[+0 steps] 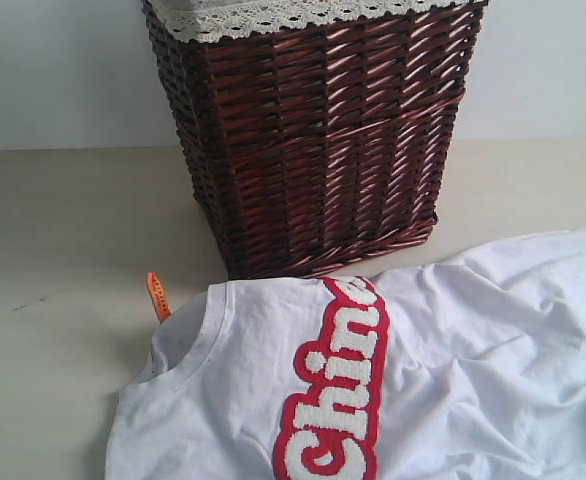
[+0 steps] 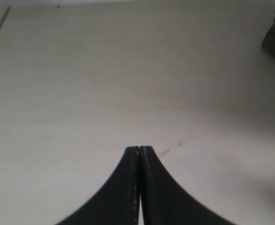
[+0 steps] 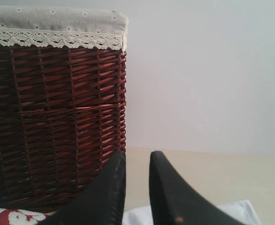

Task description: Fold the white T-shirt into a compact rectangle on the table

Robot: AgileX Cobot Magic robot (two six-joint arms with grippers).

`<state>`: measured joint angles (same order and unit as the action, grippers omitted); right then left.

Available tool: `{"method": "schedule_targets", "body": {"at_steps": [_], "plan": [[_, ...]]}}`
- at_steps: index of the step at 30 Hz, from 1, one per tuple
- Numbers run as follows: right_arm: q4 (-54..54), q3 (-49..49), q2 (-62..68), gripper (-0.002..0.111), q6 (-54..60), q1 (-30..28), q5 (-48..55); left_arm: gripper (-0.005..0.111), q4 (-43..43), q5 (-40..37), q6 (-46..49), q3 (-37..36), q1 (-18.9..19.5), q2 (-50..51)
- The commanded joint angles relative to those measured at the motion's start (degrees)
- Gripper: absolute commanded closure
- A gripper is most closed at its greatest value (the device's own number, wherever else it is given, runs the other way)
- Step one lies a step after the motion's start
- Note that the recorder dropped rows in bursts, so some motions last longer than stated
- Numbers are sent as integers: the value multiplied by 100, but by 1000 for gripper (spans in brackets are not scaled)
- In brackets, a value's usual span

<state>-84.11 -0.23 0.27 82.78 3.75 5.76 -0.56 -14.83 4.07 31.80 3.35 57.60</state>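
Viewing a rumpled shirt

I see the white T-shirt (image 1: pixel 453 370) creased on the surface (image 1: pixel 63 230), just beside the wicker basket (image 1: pixel 313 140); my left fingers (image 2: pixel 123 187) are pressed together over bare surface; my right fingers (image 3: pixel 104 197) stand slightly apart, empty.

Dark wicker basket (image 1: pixel 318 140) upright; lace-trimmed cloth liner (image 3: pixel 53 28); pale wall (image 3: pixel 208 70) behind

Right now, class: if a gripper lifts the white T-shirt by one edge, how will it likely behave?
The white T-shirt lies rumpled with soft creases, so it will probably droop and sag, not hold shape. Its fuzzy lettering may fold slightly stiffer.
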Motion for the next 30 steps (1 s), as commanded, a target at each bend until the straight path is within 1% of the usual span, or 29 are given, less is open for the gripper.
{"method": "schedule_targets", "body": {"at_steps": [1, 3, 5, 6, 7, 8, 9, 10, 11, 12, 13, 15, 16, 18, 21, 22, 24, 27, 28, 29, 30], "plan": [[20, 23, -27, 88, -20, 9, 1, 107, -303, 293, -39, 392, 13, 61], [6, 23, -27, 88, -20, 9, 1, 107, -345, 187, -54, 417, 13, 277], [6, 23, -27, 88, -20, 9, 1, 107, -572, -219, -237, 388, 13, 542], [6, 23, -27, 88, -20, 9, 1, 107, -1068, -415, -407, 361, -8, 687], [6, 23, -27, 88, -20, 9, 1, 107, -1623, -658, -242, 357, -44, 814], [6, 23, -27, 88, -20, 9, 1, 107, -2106, -800, 309, 357, -103, 905], [6, 23, -27, 88, -20, 9, 1, 107, -2768, -965, 1282, 370, -207, 1009], [6, 23, -27, 88, -20, 9, 1, 107, -3457, -1236, 2548, 402, -330, 1101], [6, 23, -27, 88, -20, 9, 1, 107, -4056, -1513, 3583, 432, -449, 1186], [6, 23, -27, 88, -20, 9, 1, 107, -4796, -1928, 4781, 443, -545, 1259], [6, 23, -27, 88, -20, 9, 1, 107, -5480, -2415, 5789, 443, -637, 1336], [6, 23, -27, 88, -20, 9, 1, 107, -6397, -3136, 7125, 443, -817, 1496], [6, 23, -27, 88, -20, 9, 1, 107, -6688, -3210, 7688, 443, -930, 1584], [6, 23, -27, 88, -20, 9, 1, 107, -6728, -2946, 8582, 443, -1105, 1753], [17, 23, -27, 88, -20, 9, 1, 105, -6713, -2191, 9200, 443, -1265, 2125], [17, 23, -27, 88, -20, 9, 1, 102, -6910, -2120, 9484, 443, -1265, 2272], [17, 23, -27, 88, -20, 9, 1, 92, -7513, -2151, 10187, 443, -1265, 2585], [17, 23, -27, 88, -20, 9, 1, 69, -9224, -2452, 11570, 443, -1265, 3054], [17, 23, -27, 88, -20, 9, 1, 60, -9744, -2557, 11610, 475, -1265, 3216], [17, 23, -27, 88, -20, 9, 1, 54, -9939, -2661, 11610, 544, -1265, 3348], [17, 23, -27, 88, -20, 9, 1, 48, -9939, -2759, 11610, 664, -1265, 3502]]}}
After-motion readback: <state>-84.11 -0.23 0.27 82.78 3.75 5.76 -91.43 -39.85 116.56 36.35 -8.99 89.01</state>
